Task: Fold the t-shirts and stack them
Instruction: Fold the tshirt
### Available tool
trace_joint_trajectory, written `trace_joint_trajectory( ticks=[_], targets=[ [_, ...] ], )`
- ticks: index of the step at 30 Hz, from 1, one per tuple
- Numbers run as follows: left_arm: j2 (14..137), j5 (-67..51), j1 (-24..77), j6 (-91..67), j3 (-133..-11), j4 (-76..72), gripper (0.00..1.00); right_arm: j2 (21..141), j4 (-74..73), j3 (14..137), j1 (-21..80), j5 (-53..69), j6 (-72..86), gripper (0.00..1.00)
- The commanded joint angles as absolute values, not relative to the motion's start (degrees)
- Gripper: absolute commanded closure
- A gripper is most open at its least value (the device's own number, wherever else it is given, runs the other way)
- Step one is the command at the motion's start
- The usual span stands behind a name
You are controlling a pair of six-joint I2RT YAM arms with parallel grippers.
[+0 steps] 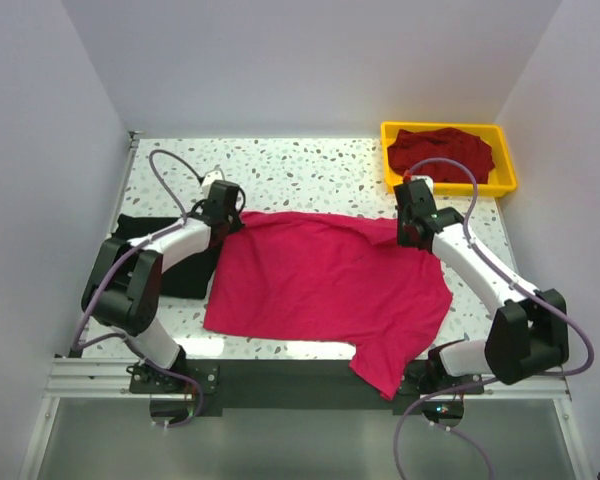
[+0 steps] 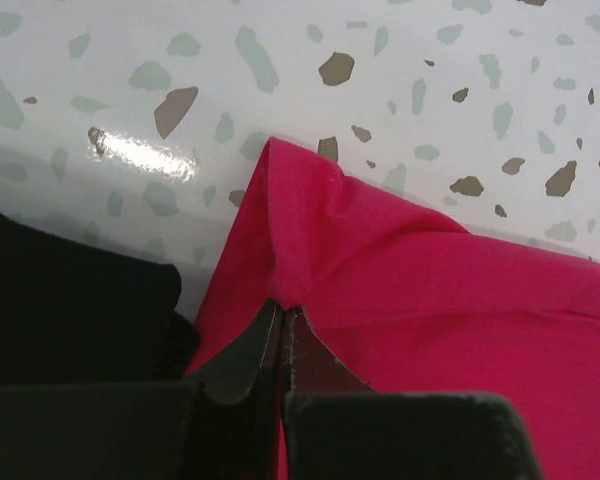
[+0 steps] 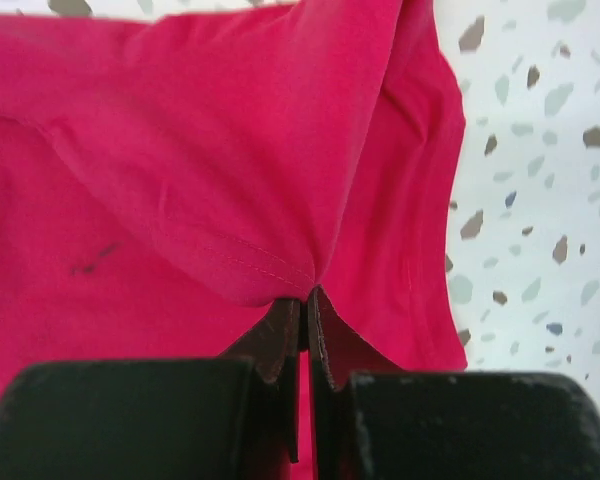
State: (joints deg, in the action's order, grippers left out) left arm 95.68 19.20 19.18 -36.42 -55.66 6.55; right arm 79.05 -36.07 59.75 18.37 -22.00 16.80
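The bright pink-red t-shirt (image 1: 325, 285) lies spread across the middle of the table, one sleeve hanging over the front edge. My left gripper (image 1: 232, 216) is shut on its far left corner (image 2: 280, 250). My right gripper (image 1: 412, 234) is shut on its far right edge (image 3: 280, 200), the fabric bunched at the tips. The black t-shirt (image 1: 170, 255) lies folded at the left under my left arm and shows in the left wrist view (image 2: 70, 300). The dark maroon t-shirt (image 1: 440, 153) lies crumpled in the tray.
A yellow plastic tray (image 1: 500, 150) stands at the far right corner. White walls close in the speckled table (image 1: 310, 170) on three sides. A black strip runs along the front edge between the arm bases.
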Motion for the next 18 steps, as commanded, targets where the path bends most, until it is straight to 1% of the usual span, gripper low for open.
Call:
trace_joint_trajectory(
  ticks=[1, 5, 8, 11, 13, 16, 18],
  targets=[
    [90.89, 17.93, 19.07, -39.2, -51.35, 4.31, 1.0, 72.79, -40.34, 57.75, 19.07, -21.27, 21.0, 1.0],
    [87.11, 16.88, 19.16, -41.66, -47.64, 5.79, 1.0, 70.23, -42.71, 55.12, 21.09, -18.99, 21.53, 0.98],
    [84.91, 19.15, 19.16, -42.97, -46.76, 8.95, 1.0, 69.61, -45.87, 54.67, 21.44, -21.44, 22.76, 0.98],
    [83.24, 18.55, 19.42, -43.16, -46.23, 10.37, 1.0, 68.04, -49.12, 54.58, 21.62, -21.98, 23.82, 0.98],
    [82.79, 17.67, 20.21, -43.5, -45.35, 10.81, 1.0, 66.98, -49.48, 54.23, 21.71, -19.7, 24.34, 0.97],
    [82.62, 19.5, 21.27, -45.96, -44.21, 13.44, 1.0, 65.57, -49.92, 52.74, 21.97, -18.64, 25.31, 0.97],
    [81.92, 20.47, 21.18, -47.37, -42.99, 15.38, 1.0, 64.95, -51.67, 52.21, 21.97, -20.56, 26.18, 0.97]
  ],
)
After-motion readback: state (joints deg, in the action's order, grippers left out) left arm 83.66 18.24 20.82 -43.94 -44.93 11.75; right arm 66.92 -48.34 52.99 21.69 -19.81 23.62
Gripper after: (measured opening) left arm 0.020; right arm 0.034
